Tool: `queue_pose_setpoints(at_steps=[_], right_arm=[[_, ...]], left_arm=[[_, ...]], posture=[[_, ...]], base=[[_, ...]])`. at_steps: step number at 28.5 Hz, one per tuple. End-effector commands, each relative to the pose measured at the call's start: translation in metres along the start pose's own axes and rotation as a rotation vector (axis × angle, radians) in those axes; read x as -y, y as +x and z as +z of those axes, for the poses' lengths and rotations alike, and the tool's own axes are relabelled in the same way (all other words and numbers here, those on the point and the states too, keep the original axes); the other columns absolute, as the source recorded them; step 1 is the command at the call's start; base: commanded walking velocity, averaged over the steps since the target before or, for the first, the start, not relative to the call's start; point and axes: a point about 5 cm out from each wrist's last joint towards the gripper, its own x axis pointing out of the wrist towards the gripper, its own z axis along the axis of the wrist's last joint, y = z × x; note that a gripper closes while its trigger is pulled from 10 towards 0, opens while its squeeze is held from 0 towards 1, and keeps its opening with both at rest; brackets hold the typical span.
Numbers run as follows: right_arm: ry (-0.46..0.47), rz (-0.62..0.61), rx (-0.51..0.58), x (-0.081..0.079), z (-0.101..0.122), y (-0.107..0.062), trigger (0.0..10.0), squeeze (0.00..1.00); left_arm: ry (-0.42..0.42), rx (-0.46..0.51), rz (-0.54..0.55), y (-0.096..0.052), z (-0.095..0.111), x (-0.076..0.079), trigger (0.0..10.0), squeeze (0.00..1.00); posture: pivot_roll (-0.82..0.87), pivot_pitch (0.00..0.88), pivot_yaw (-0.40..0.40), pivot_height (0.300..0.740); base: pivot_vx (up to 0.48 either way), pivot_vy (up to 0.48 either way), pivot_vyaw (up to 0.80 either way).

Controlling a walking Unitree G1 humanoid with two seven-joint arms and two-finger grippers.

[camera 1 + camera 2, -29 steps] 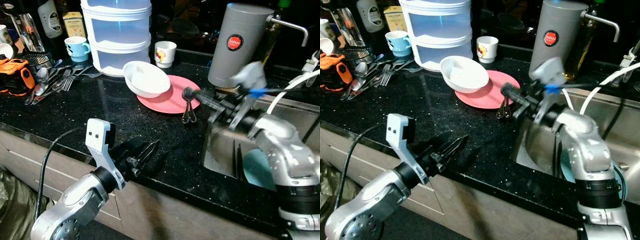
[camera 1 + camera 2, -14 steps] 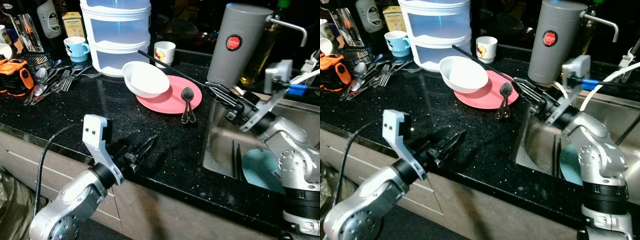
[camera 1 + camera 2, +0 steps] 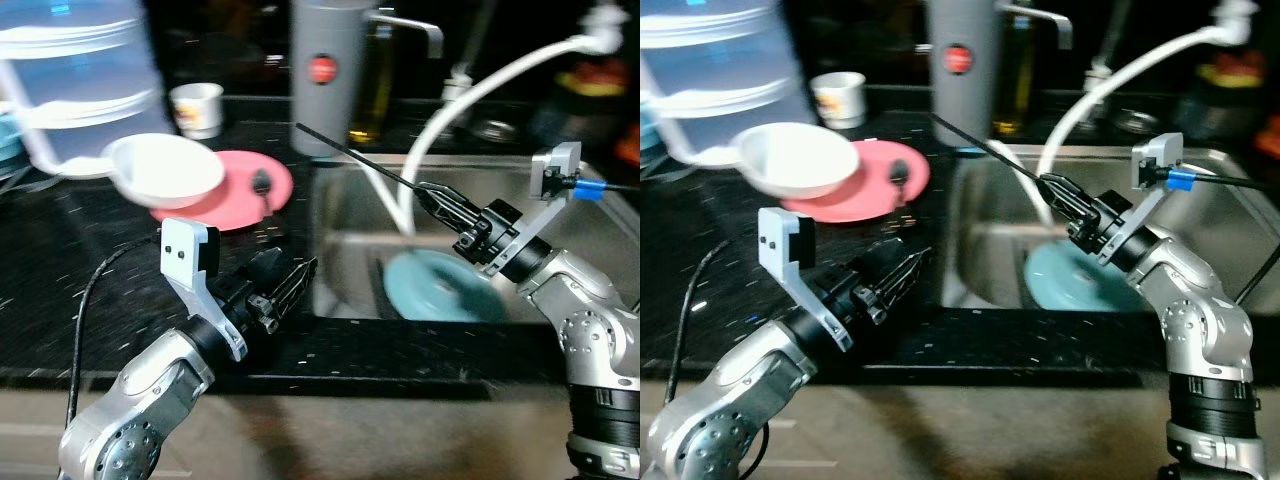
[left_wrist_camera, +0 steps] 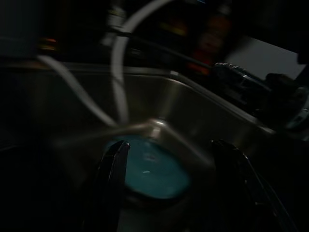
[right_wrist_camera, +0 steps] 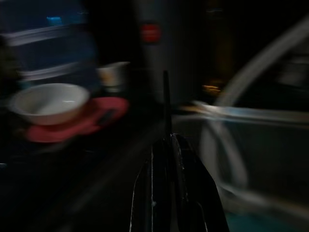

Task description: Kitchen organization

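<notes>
Motion blur smears the head views, so the stacked clear containers [image 3: 70,80] at the counter's far left and the white cup [image 3: 197,108] beside them are hard to make out. The right gripper [image 3: 432,195] hangs over the steel sink [image 3: 990,200], fingers pressed together on a thin black chopstick [image 3: 350,155] that slants toward the grey thermos [image 3: 325,75]; below it a teal plate [image 3: 440,290] lies in the basin by a white hose [image 3: 480,90]. The left gripper [image 3: 290,285], fingers spread in its dark wrist view, hovers at the counter edge near a white bowl [image 3: 165,172] on a pink plate [image 3: 250,190] that also carries a spoon [image 3: 260,185].
</notes>
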Motion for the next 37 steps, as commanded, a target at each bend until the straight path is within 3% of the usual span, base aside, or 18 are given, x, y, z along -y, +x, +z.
queue_pose_setpoints(at_steps=[1, 3, 4, 5, 6, 7, 8, 9, 16, 17, 18, 19, 21, 30, 34, 36, 37], right_arm=[[-0.063, -0.053, -0.032, 0.006, -0.002, 0.001, 0.0, 0.00], [-0.108, -0.073, -0.065, 0.008, -0.005, 0.002, 0.0, 0.00], [-0.137, -0.084, -0.090, 0.008, -0.008, 0.003, 1.0, 0.00], [-0.137, -0.084, -0.090, 0.008, -0.008, 0.003, 1.0, 0.00], [-0.166, -0.102, -0.117, 0.009, -0.011, 0.004, 10.0, 0.00], [-0.166, -0.102, -0.117, 0.009, -0.011, 0.004, 10.0, 0.00], [-0.187, -0.106, -0.134, 0.009, -0.014, 0.005, 10.0, 0.97], [-0.214, -0.118, -0.157, 0.009, -0.017, 0.007, 10.0, 1.00], [-0.235, -0.143, -0.117, 0.008, -0.010, 0.013, 10.0, 1.00], [-0.214, -0.131, -0.073, 0.006, -0.006, 0.015, 10.0, 0.86], [-0.187, -0.109, -0.035, 0.002, -0.002, 0.017, 10.0, 0.00], [-0.187, -0.109, -0.035, 0.002, -0.002, 0.017, 10.0, 0.00], [-0.143, -0.022, 0.045, -0.013, 0.005, 0.023, 10.0, 0.00], [-0.165, 0.035, 0.022, -0.029, -0.004, 0.033, 10.0, 0.00], [-0.151, 0.059, 0.019, -0.035, -0.008, 0.038, 10.0, 0.00], [-0.122, 0.089, 0.020, -0.040, -0.011, 0.039, 10.0, 0.00], [-0.122, 0.089, 0.020, -0.040, -0.011, 0.039, 10.0, 0.00]], left_arm=[[-0.017, -0.034, -0.034, 0.001, -0.005, 0.004, 10.0, 0.00], [-0.018, -0.043, -0.040, 0.001, -0.007, 0.004, 10.0, 0.00], [-0.019, -0.052, -0.044, 0.001, -0.008, 0.005, 10.0, 0.00], [-0.019, -0.052, -0.044, 0.001, -0.008, 0.005, 10.0, 0.00], [-0.017, -0.061, -0.044, 0.000, -0.010, 0.005, 10.0, 0.00], [-0.017, -0.061, -0.044, 0.000, -0.010, 0.005, 10.0, 0.00], [-0.015, -0.066, -0.044, 0.000, -0.010, 0.005, 10.0, 0.00], [-0.014, -0.069, -0.043, -0.001, -0.011, 0.005, 10.0, 0.00], [-0.013, -0.072, -0.043, -0.001, -0.012, 0.006, 10.0, 0.00], [-0.013, -0.072, -0.044, -0.001, -0.012, 0.006, 10.0, 0.00], [-0.012, -0.072, -0.045, -0.001, -0.012, 0.007, 10.0, 0.00], [-0.012, -0.072, -0.045, -0.001, -0.012, 0.007, 10.0, 0.00], [-0.003, -0.067, -0.037, 0.001, -0.012, 0.006, 10.0, 0.00], [0.046, -0.025, 0.076, -0.001, -0.004, -0.008, 10.0, 0.00], [0.133, 0.004, 0.192, -0.002, 0.007, -0.025, 10.0, 0.00], [0.242, 0.020, 0.271, -0.003, 0.021, -0.038, 10.0, 0.00], [0.242, 0.020, 0.271, -0.003, 0.021, -0.038, 10.0, 0.00]], posture=[[0.08, 0.000, 0.016, 0.740], [0.08, 0.000, 0.014, 0.740], [0.08, 0.000, 0.012, 0.740], [0.08, 0.000, 0.012, 0.740], [0.08, 0.000, 0.012, 0.740], [0.08, 0.000, 0.012, 0.740], [0.09, 0.000, 0.009, 0.740], [0.09, 0.000, 0.007, 0.740], [0.09, 0.000, 0.002, 0.740], [0.09, 0.000, 0.002, 0.740], [0.09, 0.000, 0.001, 0.740], [0.09, 0.000, 0.001, 0.740], [0.09, 0.000, -0.001, 0.740], [0.09, 0.000, -0.005, 0.740], [0.10, 0.000, -0.011, 0.740], [0.10, 0.000, -0.013, 0.740], [0.10, 0.000, -0.013, 0.740]], base=[[0.000, 0.000, -0.79], [0.000, 0.000, -0.79], [0.000, 0.000, -0.45], [0.000, 0.000, -0.45], [0.000, 0.000, 0.00], [0.000, 0.000, 0.00], [0.000, 0.000, 0.00], [0.000, 0.000, 0.00], [0.000, 0.000, 0.00], [0.000, 0.000, 0.00], [0.000, 0.000, 0.00], [0.000, 0.000, 0.00], [0.000, 0.000, 0.00], [0.000, 0.000, 0.69], [0.000, 0.000, 0.78], [0.000, 0.000, 0.38], [0.000, 0.000, 0.00]])
